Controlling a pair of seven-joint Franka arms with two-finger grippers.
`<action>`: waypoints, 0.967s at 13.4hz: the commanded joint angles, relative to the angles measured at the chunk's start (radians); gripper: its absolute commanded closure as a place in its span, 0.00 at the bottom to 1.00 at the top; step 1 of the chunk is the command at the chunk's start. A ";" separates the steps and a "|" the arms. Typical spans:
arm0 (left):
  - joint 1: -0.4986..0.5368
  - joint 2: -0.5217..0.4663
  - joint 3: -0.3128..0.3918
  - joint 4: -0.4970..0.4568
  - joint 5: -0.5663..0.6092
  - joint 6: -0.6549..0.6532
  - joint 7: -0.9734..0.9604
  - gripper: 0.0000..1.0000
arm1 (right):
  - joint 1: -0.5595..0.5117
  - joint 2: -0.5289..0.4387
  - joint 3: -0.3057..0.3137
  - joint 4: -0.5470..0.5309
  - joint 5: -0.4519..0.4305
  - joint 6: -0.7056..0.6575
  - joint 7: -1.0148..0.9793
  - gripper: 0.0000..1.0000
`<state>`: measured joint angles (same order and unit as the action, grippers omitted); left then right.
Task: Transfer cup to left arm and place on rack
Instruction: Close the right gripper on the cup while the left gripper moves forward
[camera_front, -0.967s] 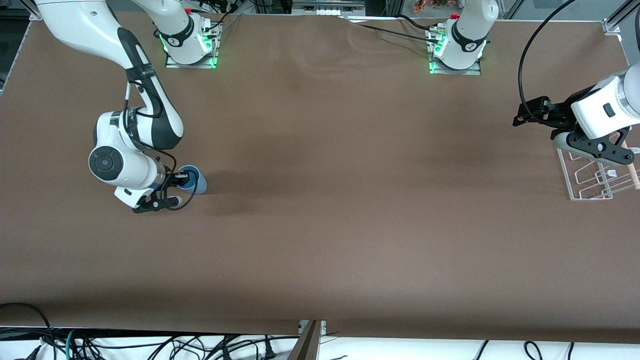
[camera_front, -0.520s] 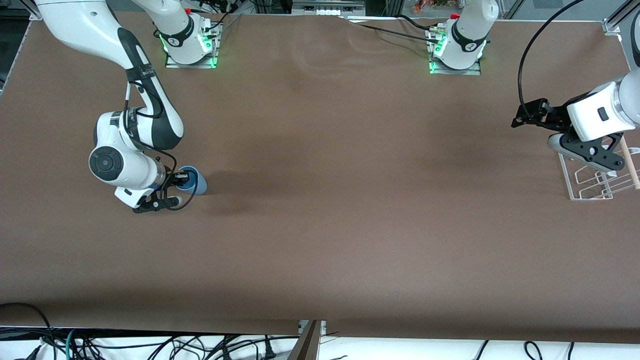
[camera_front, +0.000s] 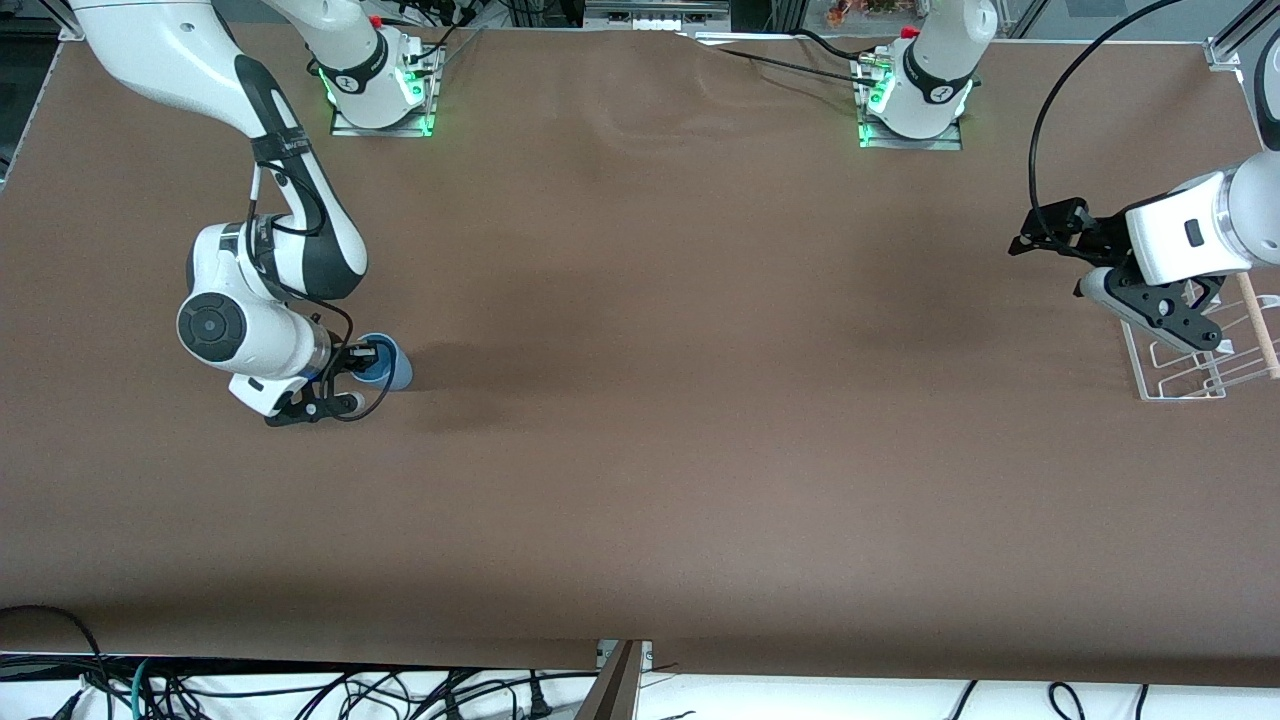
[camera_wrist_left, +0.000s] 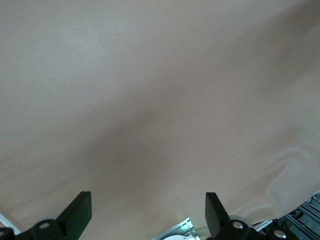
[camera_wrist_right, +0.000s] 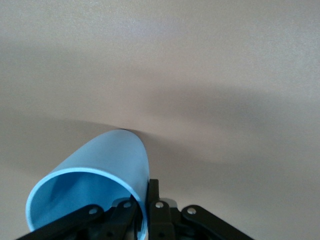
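The light-blue cup sits at the right arm's end of the table. My right gripper is shut on its rim, one finger inside and one outside. In the right wrist view the cup fills the lower part, its wall pinched between the black fingers. My left gripper is open and empty over the table beside the white wire rack, at the left arm's end. In the left wrist view its fingertips stand wide apart over bare brown table.
The brown table spreads between the two arms. The arm bases stand along the edge farthest from the front camera. Cables hang below the near edge.
My left gripper has turned a little beside the rack. The right gripper and cup have not visibly moved.
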<state>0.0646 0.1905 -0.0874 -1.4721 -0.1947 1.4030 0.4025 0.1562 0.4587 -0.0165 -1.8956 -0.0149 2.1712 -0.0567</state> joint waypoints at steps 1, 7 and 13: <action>0.011 -0.005 -0.002 -0.013 -0.029 0.011 0.032 0.00 | -0.010 -0.018 0.015 0.018 0.009 -0.051 -0.003 1.00; 0.026 0.021 0.000 -0.020 -0.065 0.016 0.238 0.00 | 0.003 -0.018 0.018 0.147 0.076 -0.234 0.037 1.00; 0.072 0.040 0.000 -0.070 -0.106 0.083 0.646 0.00 | 0.077 -0.014 0.018 0.295 0.185 -0.436 0.226 1.00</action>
<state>0.1258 0.2425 -0.0848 -1.5205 -0.2734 1.4670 0.9356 0.2061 0.4486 0.0005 -1.6441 0.1384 1.7956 0.0983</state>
